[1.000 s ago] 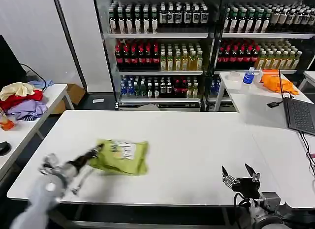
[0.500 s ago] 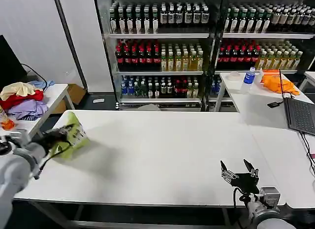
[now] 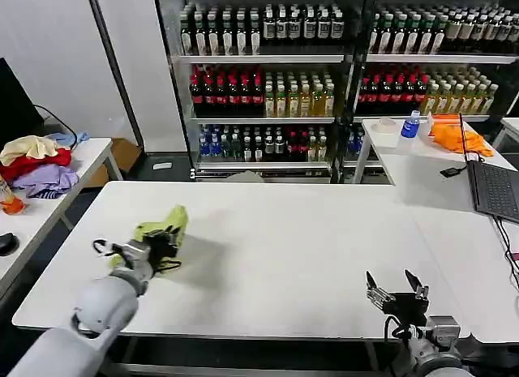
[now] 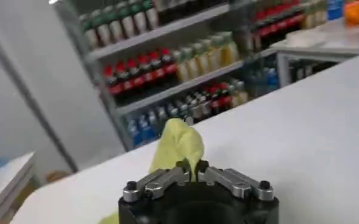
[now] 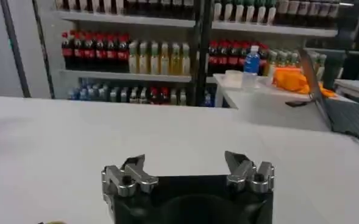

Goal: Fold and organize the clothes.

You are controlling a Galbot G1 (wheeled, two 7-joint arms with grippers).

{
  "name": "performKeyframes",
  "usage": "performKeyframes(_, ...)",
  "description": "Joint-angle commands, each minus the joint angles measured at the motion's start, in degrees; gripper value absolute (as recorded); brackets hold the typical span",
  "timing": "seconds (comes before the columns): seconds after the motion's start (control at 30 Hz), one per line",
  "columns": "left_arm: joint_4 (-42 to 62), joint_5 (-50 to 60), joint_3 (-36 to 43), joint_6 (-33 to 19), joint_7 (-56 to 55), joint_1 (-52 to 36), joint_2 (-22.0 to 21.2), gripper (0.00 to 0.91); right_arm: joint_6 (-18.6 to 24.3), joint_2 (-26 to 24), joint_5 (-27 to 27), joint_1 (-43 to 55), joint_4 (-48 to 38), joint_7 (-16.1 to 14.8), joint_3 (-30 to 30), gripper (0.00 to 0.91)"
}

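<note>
The left gripper (image 3: 166, 241), jaws pinching the bunched lime T-shirt (image 3: 165, 222), has swung it back over the table (image 3: 308, 255); folding looks unfinished. The right gripper (image 3: 397, 286) waits, jaws spread.

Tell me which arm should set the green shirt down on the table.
Left. The left tool is already shut on the lime T-shirt over the white table. The right tool sits open at the table's near right edge, far from it.
</note>
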Motion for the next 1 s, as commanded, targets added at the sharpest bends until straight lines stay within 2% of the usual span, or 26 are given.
performKeyframes(0.03, 5.44, 9.14, 18.35, 0.88, -0.85, -9.64, -8.81, 0.020, 0.03, 0.71, -1.11, -0.54, -0.20, -0.04, 0.46, 0.907)
performKeyframes(0.27, 15.10, 0.30, 22.16, 0.85, -7.21, -17.99, -20.32, 0.020, -0.02, 0.13, -0.89, -0.41, -0.30, -0.05, 0.76, 0.907)
performKeyframes(0.4, 19.83, -4.96, 22.25, 0.06, -9.67, -21.74, -24.38, 0.020, -0.17, -0.37, -0.46, -0.16, -0.25, -0.04, 0.93, 0.907)
performKeyframes(0.43, 21.13, -5.36, 22.30, -0.39, -10.00, -22.32, -25.32, 0.071, -0.23, -0.49, -0.38, -0.06, -0.28, -0.04, 0.94, 0.907)
performKeyframes(0.47, 22.29, -5.61, 22.27, -1.19, -10.16, -23.24, -26.06, 0.212, -0.27, -0.60, -0.27, 0.09, -0.35, -0.04, 0.90, 0.907)
performKeyframes(0.5, 23.03, -5.63, 22.27, -2.38, -10.06, -23.57, -26.61, 0.907, -0.29, -0.65, -0.25, 0.12, -0.40, -0.04, 0.87, 0.907)
performKeyframes(0.63, 24.09, -7.46, 22.22, -7.97, -9.64, -24.43, -28.04, 0.907, -0.29, -0.80, -0.18, 0.61, -0.68, -0.03, 0.56, 0.907)
performKeyframes(0.7, 23.02, -15.46, 21.89, -11.01, -9.33, -24.35, -28.29, 0.907, -0.31, -0.83, -0.17, 0.82, -0.74, -0.04, 0.40, 0.907)
performKeyframes(0.83, 19.21, -21.82, 20.98, -14.90, -7.50, -22.84, -28.02, 0.907, -0.35, -0.92, -0.18, 1.73, -1.18, 0.00, -0.11, 0.907)
performKeyframes(1.0, 12.97, -22.87, 16.15, -16.14, -7.47, -18.43, -25.08, 0.907, -0.56, -1.26, 0.02, 3.41, -1.68, 0.18, -1.27, 0.907)
